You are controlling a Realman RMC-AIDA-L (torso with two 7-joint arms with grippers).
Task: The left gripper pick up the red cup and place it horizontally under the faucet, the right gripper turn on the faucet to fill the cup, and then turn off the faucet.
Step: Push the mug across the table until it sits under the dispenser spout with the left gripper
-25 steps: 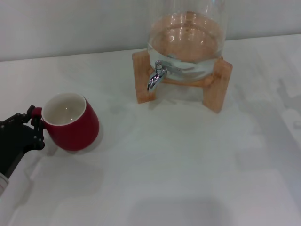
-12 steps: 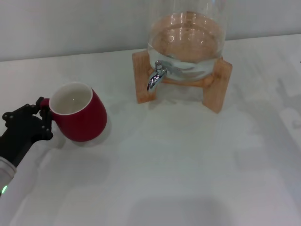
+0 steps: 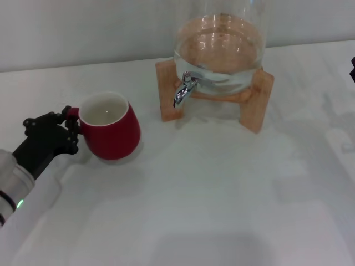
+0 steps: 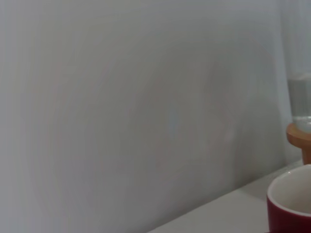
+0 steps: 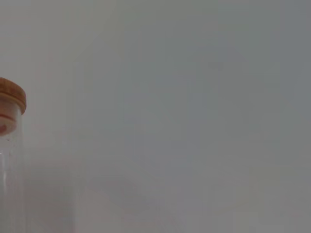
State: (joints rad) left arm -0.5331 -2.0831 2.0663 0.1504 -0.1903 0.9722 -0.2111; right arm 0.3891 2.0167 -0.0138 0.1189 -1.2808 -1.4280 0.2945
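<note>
The red cup [image 3: 109, 133] stands upright, white inside showing, left of the dispenser and apart from it. My left gripper [image 3: 70, 128] is shut on the cup's small handle at its left side. Only the cup's rim [image 4: 291, 200] shows in the left wrist view. The chrome faucet [image 3: 183, 89] juts from the front of the glass dispenser [image 3: 220, 47], spout pointing down, with nothing under it. A small dark tip of my right gripper [image 3: 353, 67] shows at the far right edge of the head view.
The dispenser rests on a wooden stand [image 3: 253, 102] at the back of the white table [image 3: 211, 199]. Its wooden lid [image 5: 10, 94] shows in the right wrist view. A pale wall runs behind.
My left gripper has carried the red cup to the right and slightly back, toward the faucet. The right gripper's tip has come into view at the right edge.
</note>
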